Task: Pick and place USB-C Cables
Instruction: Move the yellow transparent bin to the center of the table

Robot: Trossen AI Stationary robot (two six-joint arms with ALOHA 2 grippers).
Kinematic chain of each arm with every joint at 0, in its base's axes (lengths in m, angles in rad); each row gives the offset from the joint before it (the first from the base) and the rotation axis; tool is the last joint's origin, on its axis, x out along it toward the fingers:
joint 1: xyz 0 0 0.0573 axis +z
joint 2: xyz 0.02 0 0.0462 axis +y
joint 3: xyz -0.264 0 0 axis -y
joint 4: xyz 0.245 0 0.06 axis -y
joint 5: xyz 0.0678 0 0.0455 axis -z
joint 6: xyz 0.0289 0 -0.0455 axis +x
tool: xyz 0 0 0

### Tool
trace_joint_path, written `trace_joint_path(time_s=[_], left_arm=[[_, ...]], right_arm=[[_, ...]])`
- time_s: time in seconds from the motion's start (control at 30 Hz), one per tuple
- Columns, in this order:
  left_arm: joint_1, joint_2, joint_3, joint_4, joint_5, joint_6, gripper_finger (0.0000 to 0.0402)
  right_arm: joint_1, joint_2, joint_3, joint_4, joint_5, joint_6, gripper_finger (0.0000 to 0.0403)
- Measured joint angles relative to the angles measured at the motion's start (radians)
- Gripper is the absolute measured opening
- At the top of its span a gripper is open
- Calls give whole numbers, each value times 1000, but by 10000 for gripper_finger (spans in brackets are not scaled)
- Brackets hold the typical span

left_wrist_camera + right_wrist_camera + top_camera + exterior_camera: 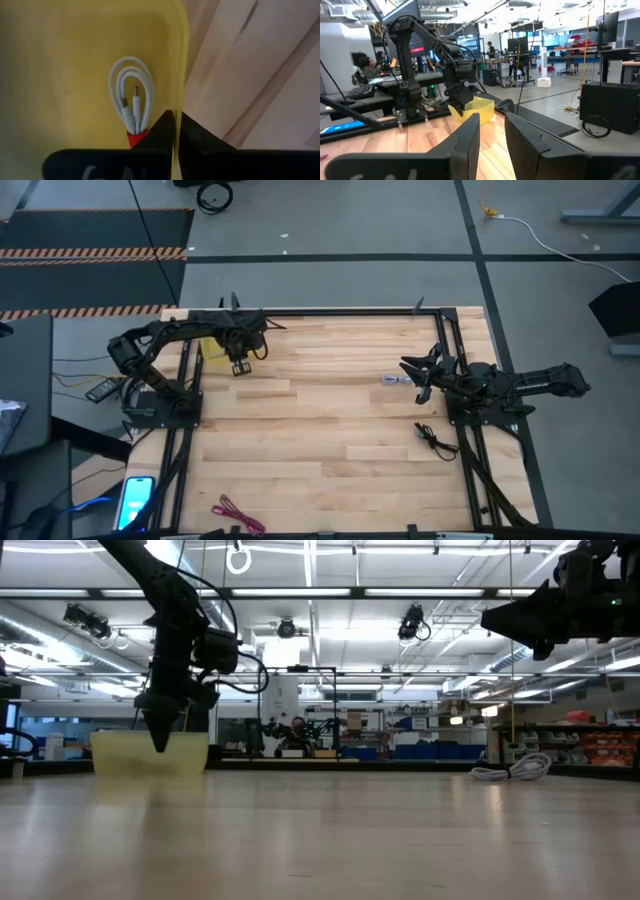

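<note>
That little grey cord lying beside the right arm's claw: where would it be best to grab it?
Probably across the middle of the pale grey cable, where its loops bunch together. It lies flat on the table, so coming straight down from above suits it. The right gripper sits open right beside it.

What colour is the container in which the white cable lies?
Yellow. The container holding the coiled white cable shows best in the left wrist view.

Pale wooden table (pixel 330 430), translucent yellow plastic bin (pixel 75 60), glossy white cable (pixel 132 97).
</note>
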Motion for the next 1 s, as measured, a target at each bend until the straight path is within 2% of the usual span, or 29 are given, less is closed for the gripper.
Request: trace_joint_path(time_s=[0.23, 0.37, 0.47, 0.6, 0.83, 1.0], left_arm=[[-103, 0, 1, 46, 22, -78, 8], [-195, 0, 10, 47, 41, -189, 7], [-280, 0, 40, 49, 83, -269, 6], [-384, 0, 115, 97, 85, -349, 6], [-546, 12, 249, 235, 136, -349, 5], [-636, 85, 309, 227, 78, -361, 5]], right_arm=[[0, 0, 0, 17, 3, -13, 98], [0, 0, 0, 26, 3, -15, 98], [0, 0, 0, 42, 3, -21, 98], [0, 0, 0, 77, 3, -34, 98], [0, 0, 0, 111, 3, -38, 98], [0, 0, 0, 169, 3, -74, 98]])
